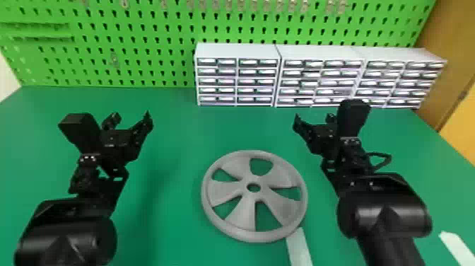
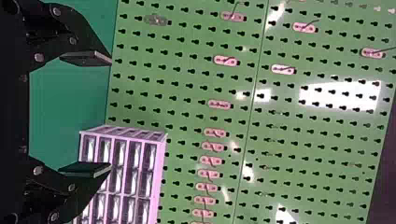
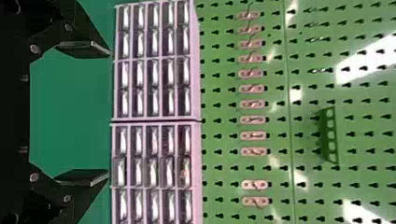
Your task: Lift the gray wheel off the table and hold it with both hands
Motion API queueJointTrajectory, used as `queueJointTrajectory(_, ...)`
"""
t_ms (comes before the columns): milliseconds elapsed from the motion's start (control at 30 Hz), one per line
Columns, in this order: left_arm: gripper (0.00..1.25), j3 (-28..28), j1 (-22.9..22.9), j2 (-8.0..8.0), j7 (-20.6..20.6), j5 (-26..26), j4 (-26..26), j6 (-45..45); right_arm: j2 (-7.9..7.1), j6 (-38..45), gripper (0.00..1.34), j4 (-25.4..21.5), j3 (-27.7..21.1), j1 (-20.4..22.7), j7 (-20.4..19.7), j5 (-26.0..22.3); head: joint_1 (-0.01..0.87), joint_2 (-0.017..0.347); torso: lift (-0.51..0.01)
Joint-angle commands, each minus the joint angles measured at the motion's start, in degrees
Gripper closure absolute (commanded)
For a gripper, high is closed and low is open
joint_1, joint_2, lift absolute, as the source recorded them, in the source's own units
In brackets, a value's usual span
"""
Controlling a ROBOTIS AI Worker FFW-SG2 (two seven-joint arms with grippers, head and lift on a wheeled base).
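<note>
The left gripper (image 2: 111, 113) has its two fingers wide apart, with nothing in between. The right gripper (image 3: 109, 114) is wide open and empty too. Neither one touches the gray wheel (image 1: 228, 192). It lies flat on the green table (image 1: 169, 148), between the two grippers but nearer to the robot's body than their tips. It sits closer to the right gripper than to the left.

So the left one looks to have more way to go. If the right one gets there first and pushes, the wheel could slide or spin. The rim (image 1: 254, 236) lies low, so tips that come down too far could bump the table, and tips too high could slip off. If one side goes up sooner, the wheel may tip and drop. A pale strip (image 1: 299, 247) pokes out by the rim; I can't tell if it goes under.
</note>
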Motion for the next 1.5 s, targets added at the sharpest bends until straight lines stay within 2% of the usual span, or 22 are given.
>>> queueJointTrajectory(0, 0.45, 0.08, 0.0, 0.0, 0.0, 0.05, 0.0, 0.0, -0.01, 8.1, 0.34, -4.15, -0.87, -0.41, -1.2, 0.02, 0.711, 0.015, -0.098)
queueJointTrajectory(200, 0.46, 0.17, 0.0, 0.0, 0.0, 0.05, -0.08, 0.0, -0.54, 22.25, 0.34, -9.86, -0.52, -1.91, -4.27, -0.6, 0.711, 0.015, -0.098)
queueJointTrajectory(400, 0.46, 0.26, 0.0, 0.0, 0.0, 0.14, -0.08, 0.0, -1.06, 33.76, 0.34, -14.08, 0.1, -3.84, -7.7, -3.32, 0.711, 0.015, -0.098)
queueJointTrajectory(467, 0.46, 0.26, 0.0, 0.0, 0.0, 0.14, -0.08, 0.0, -1.42, 40.18, 0.34, -15.31, 0.1, -5.42, -8.4, -5.08, 0.711, 0.015, -0.098)
queueJointTrajectory(600, 0.46, 0.26, 0.09, 0.0, 0.0, 0.31, -0.08, 0.0, -2.21, 50.99, 0.34, -15.84, 0.19, -8.76, -8.49, -7.89, 0.711, 0.015, -0.098)
queueJointTrajectory(700, 0.46, 0.26, 0.09, 0.0, 0.0, 0.31, -0.08, 0.0, -2.03, 58.64, 0.34, -16.19, 0.28, -11.05, -8.49, -7.71, 0.711, 0.015, -0.098)
queueJointTrajectory(833, 0.46, 0.26, 0.09, 0.0, 0.0, 0.4, -0.08, 0.0, -1.94, 64.44, 0.35, -16.19, 0.8, -13.07, -8.58, -7.1, 0.711, 0.015, -0.098)
queueJointTrajectory(967, 0.46, 0.35, 0.18, 0.0, 0.0, 0.49, -0.08, 0.0, -1.77, 68.66, 0.35, -15.14, 1.07, -14.74, -9.11, -6.75, 0.711, 0.015, -0.098)
queueJointTrajectory(1167, 0.46, 0.44, 0.26, 0.09, 0.0, 0.58, -0.17, 0.0, -1.94, 74.9, 0.35, -10.92, 3.0, -17.9, -9.11, -5.69, 0.711, 0.015, -0.098)
queueJointTrajectory(1333, 0.46, 0.52, 0.35, 0.09, 0.0, 0.58, -0.17, 0.0, -1.42, 75.51, 0.35, -7.75, 3.7, -18.52, -9.11, -5.34, 0.711, 0.015, -0.098)
queueJointTrajectory(1467, 0.46, 0.52, 0.44, 0.09, 0.0, 0.58, -0.17, 0.0, -1.5, 76.57, 0.35, -3.62, 3.7, -19.4, -9.11, -7.1, 0.711, 0.015, -0.098)
